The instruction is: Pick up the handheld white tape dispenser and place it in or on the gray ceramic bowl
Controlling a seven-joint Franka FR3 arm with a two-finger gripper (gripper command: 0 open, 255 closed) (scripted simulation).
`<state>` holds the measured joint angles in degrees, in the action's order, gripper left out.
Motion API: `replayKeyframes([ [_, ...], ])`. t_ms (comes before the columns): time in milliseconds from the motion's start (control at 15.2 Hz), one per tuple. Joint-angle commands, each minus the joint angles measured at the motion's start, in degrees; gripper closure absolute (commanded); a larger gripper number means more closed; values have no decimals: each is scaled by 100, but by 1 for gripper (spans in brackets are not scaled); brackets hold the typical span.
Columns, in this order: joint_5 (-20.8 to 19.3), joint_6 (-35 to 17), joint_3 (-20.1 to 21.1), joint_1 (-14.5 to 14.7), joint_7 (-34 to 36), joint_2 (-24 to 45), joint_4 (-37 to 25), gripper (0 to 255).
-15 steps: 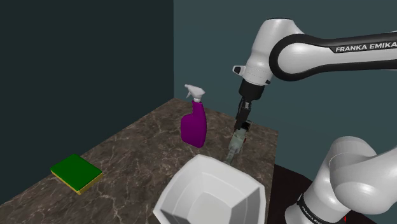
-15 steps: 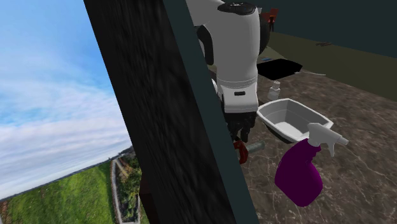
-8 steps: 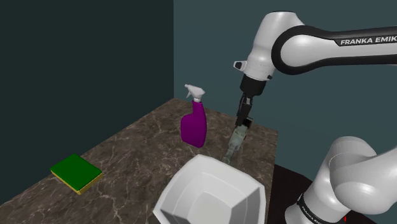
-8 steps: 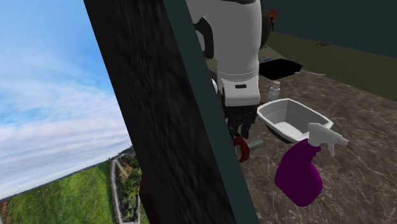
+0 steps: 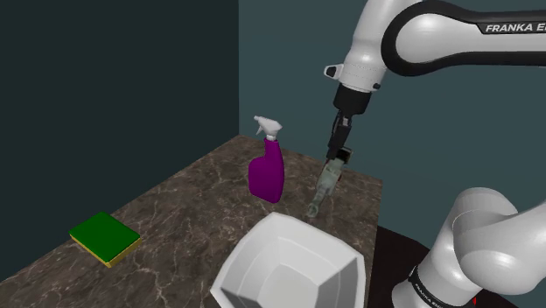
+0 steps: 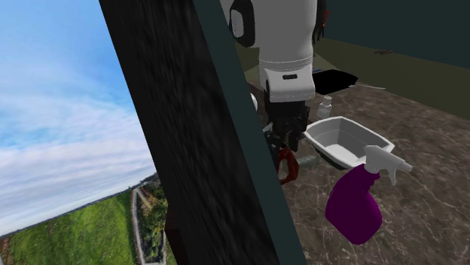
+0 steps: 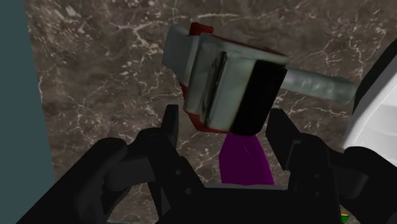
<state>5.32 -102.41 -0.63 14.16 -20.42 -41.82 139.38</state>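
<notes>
The surface (image 5: 184,206) was dark brown marble veined in white, set in a corner where a teal wall (image 5: 289,61) met a darker wall (image 5: 114,96). In the second exterior view, a blue, cloudy sky (image 6: 53,98) and green hills (image 6: 68,233) lay beyond a black wall slab (image 6: 166,128).

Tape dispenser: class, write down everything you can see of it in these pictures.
The tape dispenser has a blocky grey-green body with one black face, a red part at its back and a pale grey handle sticking out sideways. The black end effector clasps it between its two fingers. In the shoulder view it hangs tilted, long end down, over the dark marble counter, beside the purple spray bottle and just beyond the white bowl.
</notes>
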Motion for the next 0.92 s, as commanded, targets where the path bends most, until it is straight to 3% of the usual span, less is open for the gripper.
replayKeyframes([
  [0,-6,152,-6,-1,9,-1,-151,255],
  [858,-22,1080,-21,8,90,231,-1315,255],
])
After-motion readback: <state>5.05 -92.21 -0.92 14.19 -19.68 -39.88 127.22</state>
